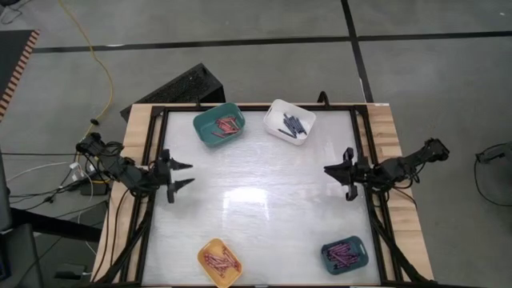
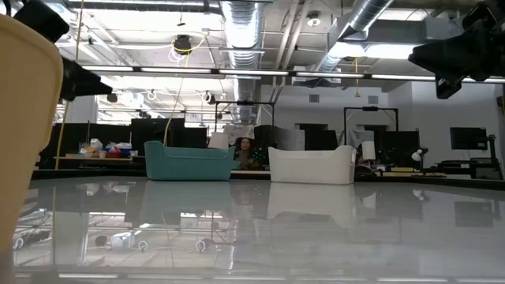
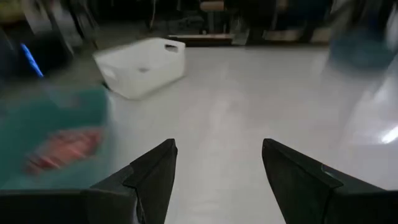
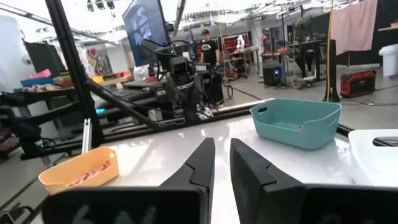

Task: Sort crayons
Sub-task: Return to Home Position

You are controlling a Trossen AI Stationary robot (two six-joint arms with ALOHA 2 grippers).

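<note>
The sorting looks finished, and the step in hand appears to be sending the arms to their rest pose. The small thin crayons (image 1: 228,125) all lie in bins. Red ones are in the teal plastic bin (image 1: 200,126) and dark blue-purple ones in the white plastic bin (image 1: 278,110), both at the far edge of the glossy white tabletop (image 1: 264,208). Reddish ones are in the yellow plastic bin (image 1: 203,258) at the near edge, and pink-magenta ones in the dark blue plastic bin (image 1: 362,244) at the near right corner. I see no loose crayon on the open surface between them.

The left claw (image 1: 183,175) hangs just inside the left edge, its fingers spread wide and empty. The right claw (image 1: 328,169) hangs just inside the right edge, fingers drawn almost together with only a thin gap, gripping nothing. By my reading the next move calls for no grasp, only folding both arms outward, clear of the bins and off the surface.
</note>
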